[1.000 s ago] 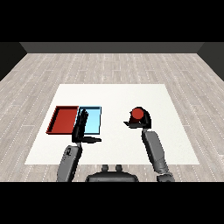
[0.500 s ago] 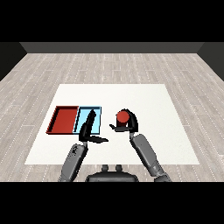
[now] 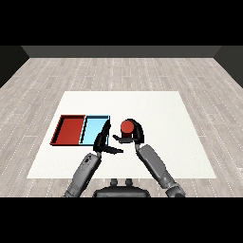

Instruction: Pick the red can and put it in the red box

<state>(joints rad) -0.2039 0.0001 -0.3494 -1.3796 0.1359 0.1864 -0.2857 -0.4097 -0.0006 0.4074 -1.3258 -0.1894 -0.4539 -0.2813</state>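
Observation:
The red can (image 3: 126, 127) is held above the table just right of the light blue tray (image 3: 94, 128), with my right hand (image 3: 134, 135) curled round it. The red tray (image 3: 70, 130) lies at the left, side by side with the blue one, and nothing shows inside it. My left hand (image 3: 103, 141) hangs over the blue tray's near right corner, fingers straight and thumb stretched toward the can, holding nothing.
The white table (image 3: 161, 109) spreads wide to the right and behind the trays. Its near edge runs beneath both forearms. Grey plank floor surrounds it.
My right hand has carried the red can leftward, from the table's right-middle to beside the blue tray. The left hand has drifted right and a little nearer to it.

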